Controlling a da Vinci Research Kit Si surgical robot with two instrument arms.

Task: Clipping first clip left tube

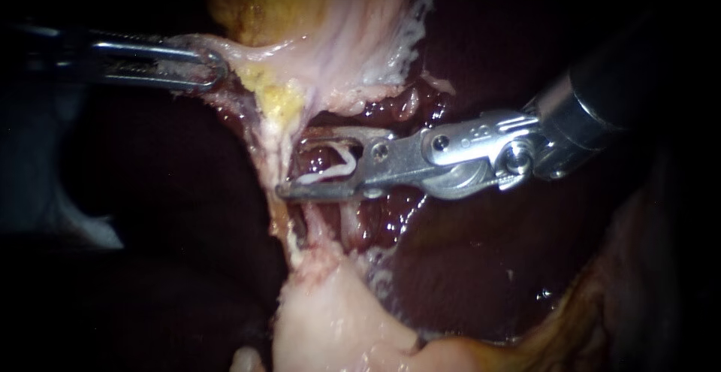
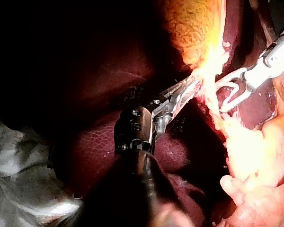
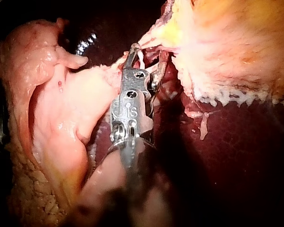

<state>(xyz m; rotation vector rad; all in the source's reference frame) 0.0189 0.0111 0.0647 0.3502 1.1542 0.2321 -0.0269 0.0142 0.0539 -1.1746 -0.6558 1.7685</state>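
Right end effector (image 1: 291, 167) holds clip (image 1: 339, 166), horizontal, tips leftward | left end effector (image 1: 218, 68) grips gallbladder (image 1: 330, 34)

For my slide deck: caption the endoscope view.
Left instrument holds pale tissue; right instrument carries a white clip at the strand below it, dark liver behind.

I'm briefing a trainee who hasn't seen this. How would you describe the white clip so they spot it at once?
From the yellowish gallbladder at the top of the endoscope view, follow the pale tissue down to where the right instrument reaches in. The clip lies between its two metal jaws: a small, bent white strip, smooth and clean-edged where the tissue around it is ragged.
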